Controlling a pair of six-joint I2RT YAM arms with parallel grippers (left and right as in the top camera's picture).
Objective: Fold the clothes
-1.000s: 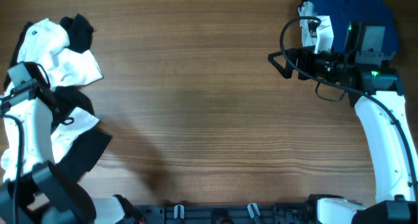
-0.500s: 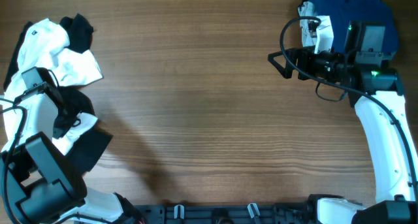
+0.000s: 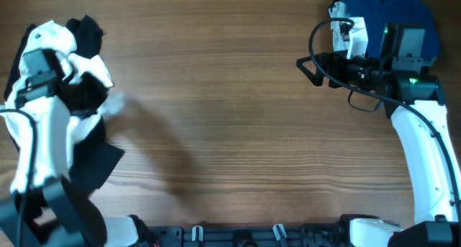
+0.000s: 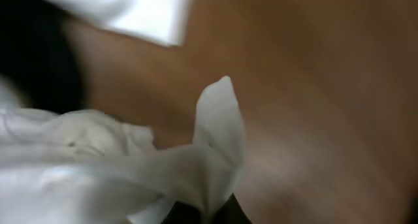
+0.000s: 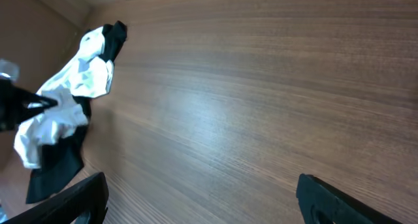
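A heap of white and black clothes [image 3: 68, 74] lies at the table's far left and also shows in the right wrist view as the clothes heap [image 5: 68, 103]. My left gripper [image 3: 90, 99] is over that heap. In the left wrist view the left gripper [image 4: 212, 214] is shut, pinching a fold of white cloth [image 4: 202, 152] that stands above the wood. At the far right my right gripper [image 3: 308, 68] stands open with nothing in it; only bare wood lies between its fingers [image 5: 68, 198]. A dark blue garment [image 3: 389, 6] lies behind the right arm.
A wide stretch of bare wooden table [image 3: 230, 117] separates the two arms. A black garment [image 3: 97, 168] spreads at the front left below the heap. A dark rail [image 3: 238, 236] runs along the near edge.
My left gripper closed on the white cloth and has moved up and away from the front edge, dragging a blurred white fold with it. The right arm has stayed put.
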